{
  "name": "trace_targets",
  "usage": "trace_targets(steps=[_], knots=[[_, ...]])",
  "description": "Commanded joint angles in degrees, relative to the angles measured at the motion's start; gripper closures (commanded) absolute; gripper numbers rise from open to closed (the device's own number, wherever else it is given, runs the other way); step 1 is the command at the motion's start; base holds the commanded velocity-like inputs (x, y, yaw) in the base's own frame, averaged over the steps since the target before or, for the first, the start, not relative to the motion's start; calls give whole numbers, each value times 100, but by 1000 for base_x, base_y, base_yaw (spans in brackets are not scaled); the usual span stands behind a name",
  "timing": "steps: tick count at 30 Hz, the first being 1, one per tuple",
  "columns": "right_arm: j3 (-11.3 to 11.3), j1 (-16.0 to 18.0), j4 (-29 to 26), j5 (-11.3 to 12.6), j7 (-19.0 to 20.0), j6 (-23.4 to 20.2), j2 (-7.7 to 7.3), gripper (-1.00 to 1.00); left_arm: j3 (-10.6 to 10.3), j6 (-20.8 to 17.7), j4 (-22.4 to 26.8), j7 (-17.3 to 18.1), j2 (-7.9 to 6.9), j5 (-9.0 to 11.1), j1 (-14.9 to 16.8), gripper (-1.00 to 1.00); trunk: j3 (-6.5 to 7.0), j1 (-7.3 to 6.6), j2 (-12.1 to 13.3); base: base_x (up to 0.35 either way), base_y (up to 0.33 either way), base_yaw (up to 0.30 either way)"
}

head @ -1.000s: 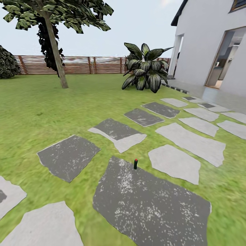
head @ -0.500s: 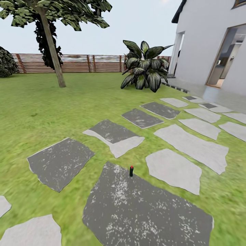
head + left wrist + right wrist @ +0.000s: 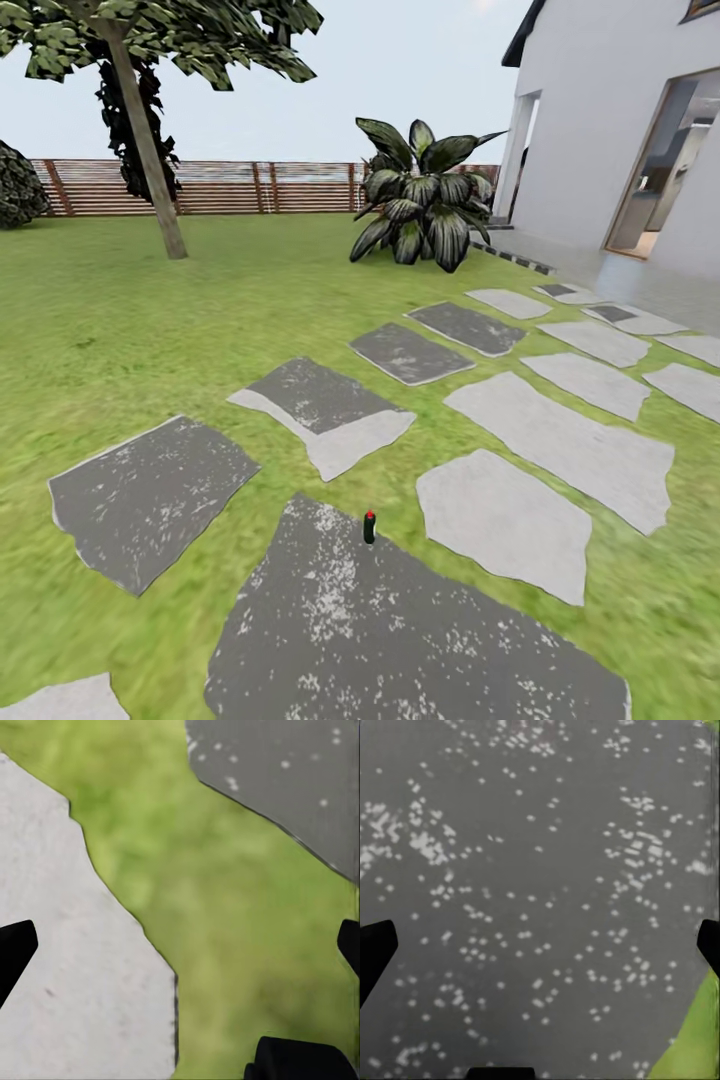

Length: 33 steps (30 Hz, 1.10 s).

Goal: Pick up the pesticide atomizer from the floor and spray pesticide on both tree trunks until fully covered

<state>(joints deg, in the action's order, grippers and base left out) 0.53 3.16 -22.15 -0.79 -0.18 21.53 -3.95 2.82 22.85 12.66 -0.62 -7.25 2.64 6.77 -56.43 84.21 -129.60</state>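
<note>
The left gripper hangs over the ground with its black fingertips spread to the far edges of the left wrist view and nothing between them; under it lie blurry green grass, a pale grey stone slab and the corner of a dark speckled slab. The right gripper is likewise spread wide and empty, looking down on a dark grey paving stone flecked with white, with a sliver of grass at one corner.

In the head view, the small dark pesticide atomizer with a red cap stands upright at the far edge of that big dark paving stone, just beside the grass strip that separates it from a pale slab. It stands on stone here, not on grass.

Beyond it more stepping stones run toward the white house. A broad-leaved dark shrub sits near the house corner, and a thin leaning tree rises before the brown slatted fence.

Judging by this, the task has barely begun: the atomizer is not yet picked up, a grey-beige trunk is in sight at the left, and all spraying remains.
</note>
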Motion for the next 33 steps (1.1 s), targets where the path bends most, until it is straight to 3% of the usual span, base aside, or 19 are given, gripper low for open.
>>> trace_targets(steps=[1,33], knots=[[0,0,0,0,0,0,0,-100,0,0,0,0,0,0,0,-100,0,0,0,206,-216,0],[-1,0,0,0,0,-2,0,-100,0,9,0,0,-5,9,-9,-100,0,0,0,121,-257,0]])
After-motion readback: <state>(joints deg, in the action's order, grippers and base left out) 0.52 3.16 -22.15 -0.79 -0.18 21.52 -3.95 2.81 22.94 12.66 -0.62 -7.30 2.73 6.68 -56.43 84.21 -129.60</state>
